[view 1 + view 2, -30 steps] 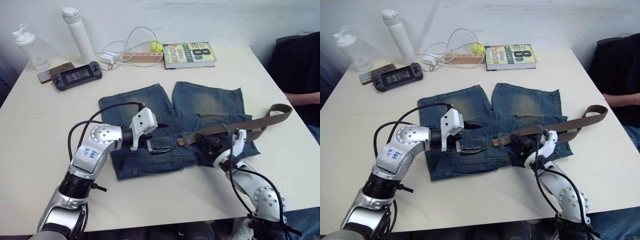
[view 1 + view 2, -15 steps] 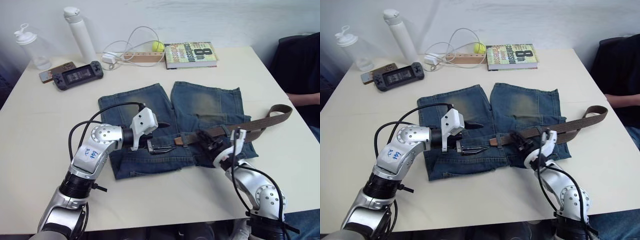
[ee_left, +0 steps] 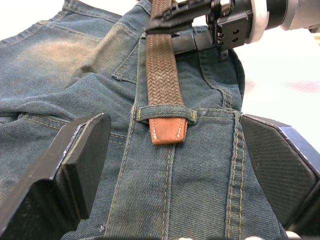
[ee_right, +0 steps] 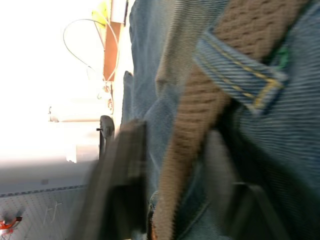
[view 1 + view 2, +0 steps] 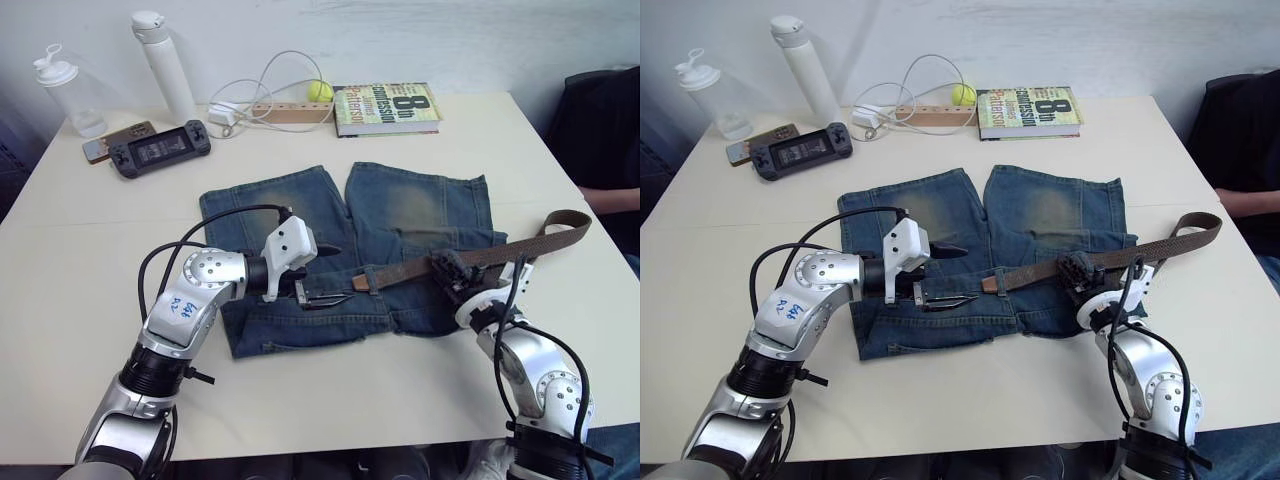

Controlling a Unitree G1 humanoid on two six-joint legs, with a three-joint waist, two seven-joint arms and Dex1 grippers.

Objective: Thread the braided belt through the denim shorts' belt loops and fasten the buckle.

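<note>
The denim shorts (image 5: pixel 400 205) lie flat mid-table, waistband towards me. The braided belt (image 5: pixel 405 268) runs along the right half of the waistband and trails off to a fold at the right (image 5: pixel 572 220). Its tan tip (image 3: pixel 168 130) pokes out from under one of the belt loops (image 3: pixel 165 111). My left gripper (image 5: pixel 322 274) is open, one finger (image 3: pixel 75 165) on each side of that tip, not touching it. My right gripper (image 5: pixel 450 270) is closing, and the belt (image 4: pixel 187 145) passes between its fingers beside another loop (image 4: pixel 240 70). The buckle is out of sight.
Along the far edge stand a white bottle (image 5: pixel 165 68), a clear bottle (image 5: pixel 68 90), a game console (image 5: pixel 160 150), a phone (image 5: pixel 100 148), a white cable (image 5: pixel 260 90), a yellow ball (image 5: pixel 319 91) and a book (image 5: pixel 386 108). A person in dark clothes (image 5: pixel 605 130) sits at the right.
My right gripper has slid to the right along the belt, away from the tip. The tip stays at the same loop, and my left gripper has not moved.
</note>
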